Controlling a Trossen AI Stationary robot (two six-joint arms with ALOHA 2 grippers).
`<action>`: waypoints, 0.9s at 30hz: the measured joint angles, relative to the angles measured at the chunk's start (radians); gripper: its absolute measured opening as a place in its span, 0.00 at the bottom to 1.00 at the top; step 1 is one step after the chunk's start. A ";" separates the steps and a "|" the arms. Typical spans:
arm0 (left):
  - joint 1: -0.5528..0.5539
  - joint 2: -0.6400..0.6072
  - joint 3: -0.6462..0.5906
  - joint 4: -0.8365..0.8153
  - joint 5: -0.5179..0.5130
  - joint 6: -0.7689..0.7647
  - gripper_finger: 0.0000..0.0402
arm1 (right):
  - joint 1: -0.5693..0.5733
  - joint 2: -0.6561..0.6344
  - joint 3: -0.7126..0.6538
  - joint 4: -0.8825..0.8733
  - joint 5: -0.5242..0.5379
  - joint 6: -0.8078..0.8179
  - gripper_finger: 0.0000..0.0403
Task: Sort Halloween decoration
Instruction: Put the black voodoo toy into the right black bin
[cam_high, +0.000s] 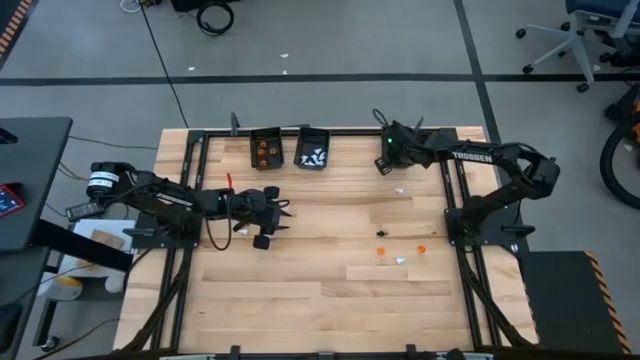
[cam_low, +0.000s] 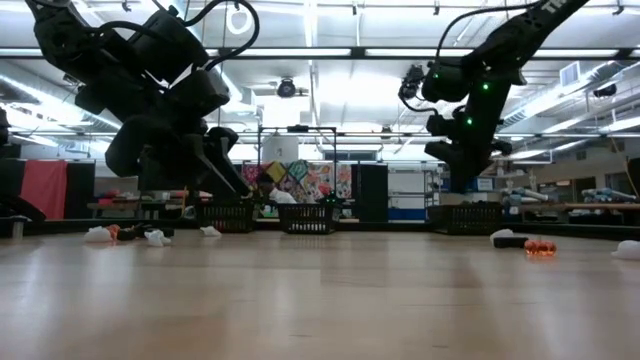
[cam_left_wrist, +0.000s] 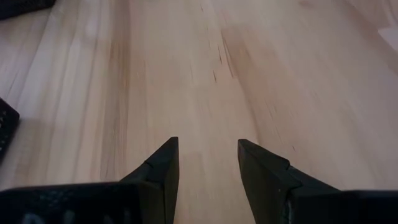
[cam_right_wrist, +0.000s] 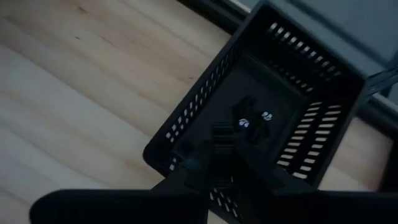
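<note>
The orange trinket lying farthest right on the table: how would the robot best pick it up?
Probably straight from above. The orange trinket is a tiny round thing resting flat on the bare wood table, apart from its neighbours, so the fingers could close on its two sides. The right end effector hangs nearest, over the bins' row.

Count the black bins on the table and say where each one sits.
3, all along the table's far edge: the bin with orange trinkets, the bin with white trinkets beside it, and a third bin holding black trinkets, mostly hidden under the right pincer from above.
</note>
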 joint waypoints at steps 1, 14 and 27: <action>0.000 0.000 0.000 -0.003 0.000 0.000 0.36 | -0.010 0.000 0.000 0.000 -0.022 0.004 0.17; 0.000 0.000 0.000 -0.004 0.000 0.000 0.36 | 0.007 -0.016 0.005 0.006 -0.115 -0.035 0.34; 0.000 0.000 0.000 -0.004 0.000 -0.002 0.36 | 0.473 -0.032 -0.010 -0.062 -0.212 -0.110 0.34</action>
